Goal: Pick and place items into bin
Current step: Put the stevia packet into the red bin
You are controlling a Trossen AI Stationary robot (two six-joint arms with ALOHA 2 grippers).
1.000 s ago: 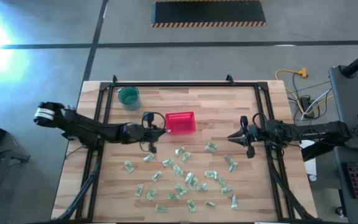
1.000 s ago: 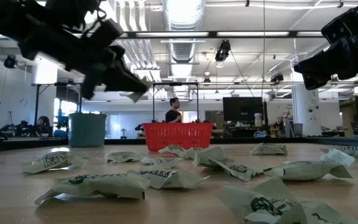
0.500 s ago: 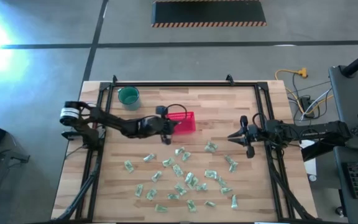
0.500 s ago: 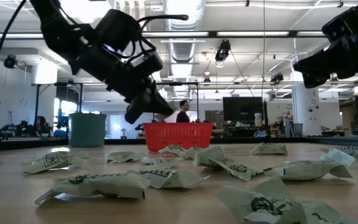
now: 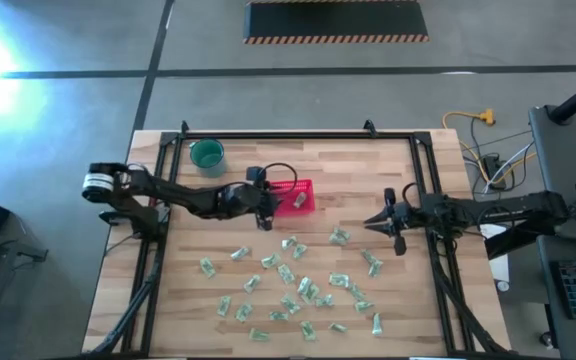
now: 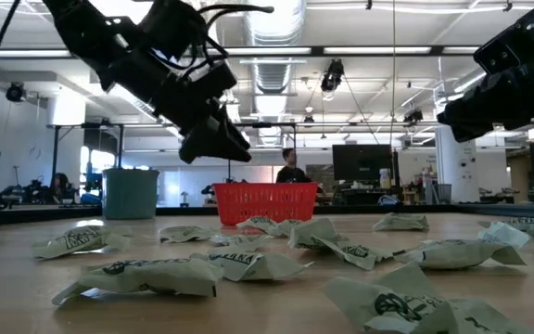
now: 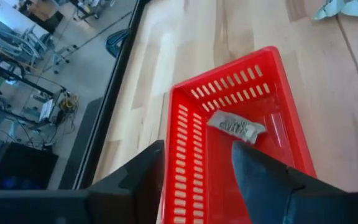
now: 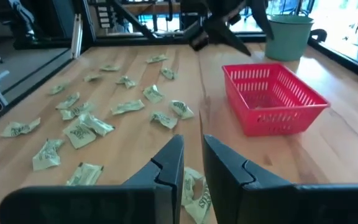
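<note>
Packets: loose on the table from about 4 to 8 o'clock of centre, nearest the front edge; they lie scattered because they are not yet picked, so most of the task seems left to do.
Right gripper: at 3 o'clock, hanging above the wood just beside the packets' right fringe; fingers nearly together with a thin gap and nothing between them. It looks like the waiting arm, parked clear of the bin.
Left gripper: just left of centre, over the bin's left wall; fingers apart and empty, which fits a drop just made there.
Bin: near 12 o'clock of centre, beyond the packets, placed where both arms can reach it.
Packet in bin: one lies flat on the red floor, below the spread fingers.
Cup: far back at 10 o'clock, apart from the work.
</note>
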